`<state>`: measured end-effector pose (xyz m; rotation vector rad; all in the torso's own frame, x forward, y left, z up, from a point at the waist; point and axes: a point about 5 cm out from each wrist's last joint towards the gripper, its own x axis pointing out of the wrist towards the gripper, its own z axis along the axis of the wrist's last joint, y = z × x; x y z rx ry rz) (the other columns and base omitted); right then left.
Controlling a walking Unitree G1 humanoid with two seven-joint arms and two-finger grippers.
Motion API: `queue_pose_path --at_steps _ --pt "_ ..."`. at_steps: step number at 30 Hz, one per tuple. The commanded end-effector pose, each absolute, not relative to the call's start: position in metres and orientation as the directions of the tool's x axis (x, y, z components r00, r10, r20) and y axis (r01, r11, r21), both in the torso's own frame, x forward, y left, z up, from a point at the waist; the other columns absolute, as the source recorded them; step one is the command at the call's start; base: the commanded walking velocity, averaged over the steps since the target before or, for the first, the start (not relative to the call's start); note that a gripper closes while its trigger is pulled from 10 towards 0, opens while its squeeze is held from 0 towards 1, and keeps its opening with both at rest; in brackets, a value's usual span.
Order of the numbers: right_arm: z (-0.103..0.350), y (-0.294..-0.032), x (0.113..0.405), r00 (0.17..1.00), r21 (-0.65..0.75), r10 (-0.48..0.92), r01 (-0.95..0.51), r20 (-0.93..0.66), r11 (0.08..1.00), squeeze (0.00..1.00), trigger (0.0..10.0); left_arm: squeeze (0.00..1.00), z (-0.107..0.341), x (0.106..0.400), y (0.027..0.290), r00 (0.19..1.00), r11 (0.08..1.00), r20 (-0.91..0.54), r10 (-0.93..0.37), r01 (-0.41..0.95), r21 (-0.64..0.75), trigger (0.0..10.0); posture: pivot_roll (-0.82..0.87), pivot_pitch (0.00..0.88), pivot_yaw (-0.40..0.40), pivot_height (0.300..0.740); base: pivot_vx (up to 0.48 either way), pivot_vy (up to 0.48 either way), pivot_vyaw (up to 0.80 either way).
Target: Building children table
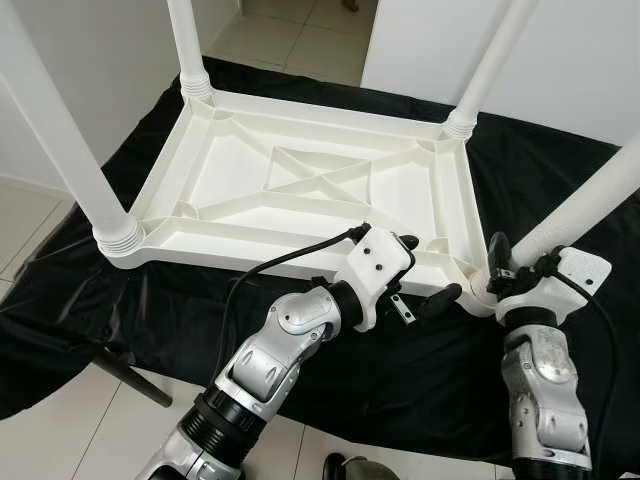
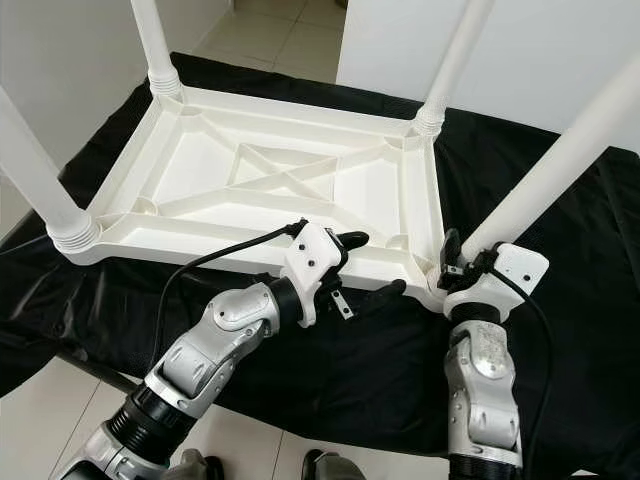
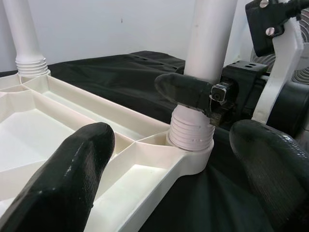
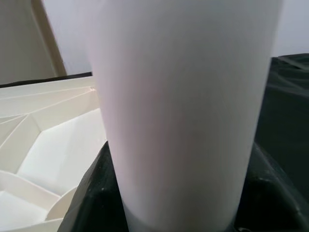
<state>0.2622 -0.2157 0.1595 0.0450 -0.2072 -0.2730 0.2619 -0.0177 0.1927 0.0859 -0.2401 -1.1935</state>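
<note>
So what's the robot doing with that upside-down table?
It is putting together a small white table that lies upside down on a black cloth. All four white legs stand in the corner sockets. The right hand is closed around the near right leg just above its socket. The left hand is open beside that same corner, its fingers at the table's near edge, not holding anything.

L end effector [image 1: 430, 272] fingers spread, R end effector [image 1: 497, 268] clamped
</note>
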Motion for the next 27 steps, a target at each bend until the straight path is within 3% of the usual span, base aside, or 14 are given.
queue_pose_path --at_steps 1,24,27 --pt "0.1115 -0.2070 0.2555 0.962 0.048 -0.272 0.274 -0.039 0.961 0.00 10.0 0.00 0.1920 0.2569 -0.0206 0.296 0.315 0.123 -0.947 0.927 0.201 10.0 0.01 0.179 -0.025 0.740 0.000 0.000 0.00" --pt "0.1090 -0.2096 0.2513 0.933 0.054 -0.357 0.359 -0.048 0.932 0.00 10.0 0.00 0.1920 0.2549 -0.0228 0.273 0.293 0.124 -0.954 0.935 0.201 10.0 0.00 0.171 -0.022 0.740 0.000 0.000 0.00" --pt "0.1093 -0.2116 0.2497 0.907 0.061 -0.418 0.420 -0.046 0.905 0.00 10.0 0.00 0.1922 0.2550 -0.0227 0.273 0.293 0.122 -0.954 0.935 0.202 10.0 0.01 0.173 -0.019 0.740 0.000 0.000 0.00"
